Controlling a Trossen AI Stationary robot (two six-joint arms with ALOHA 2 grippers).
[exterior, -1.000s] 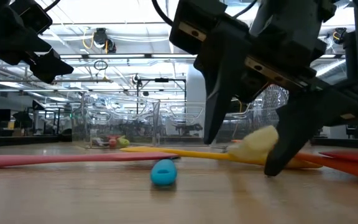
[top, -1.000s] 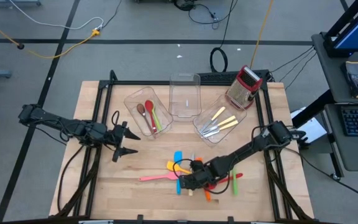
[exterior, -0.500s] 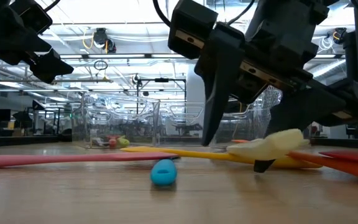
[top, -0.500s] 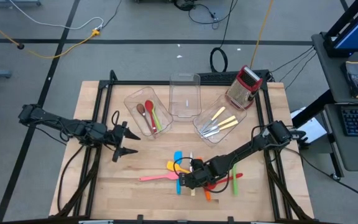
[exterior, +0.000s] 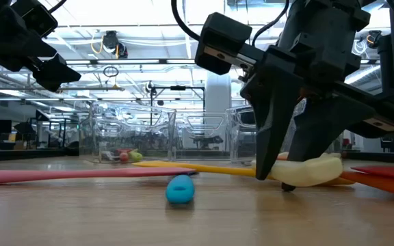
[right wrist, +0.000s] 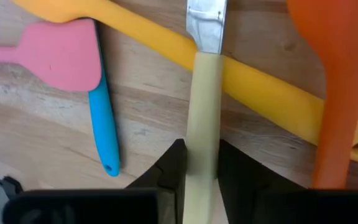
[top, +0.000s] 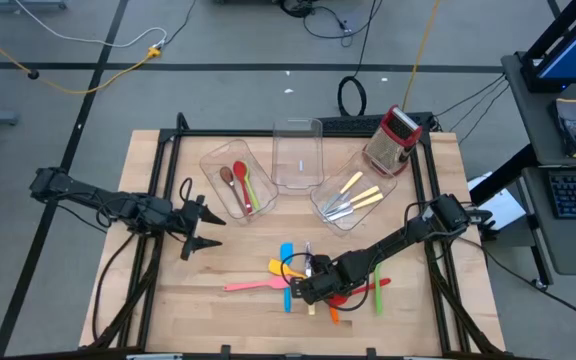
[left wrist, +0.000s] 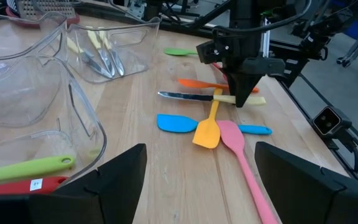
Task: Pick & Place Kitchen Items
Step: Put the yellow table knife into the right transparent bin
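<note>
Right gripper clamped on the cream-handled metal knife; left gripper spread wide, idle well to the side.

The knife lies across the long yellow spatula, on the wooden worktop directly beneath the gripper. Grip sits about mid-handle. Judged light, stiff and smooth-handled, so apparently liable to pivot.

We see a pale wood table with visible grain, matt. The knife has a shiny metal blade and smooth cream plastic handle; the spatulas look matt rubbery, the bins clear glossy plastic.
</note>
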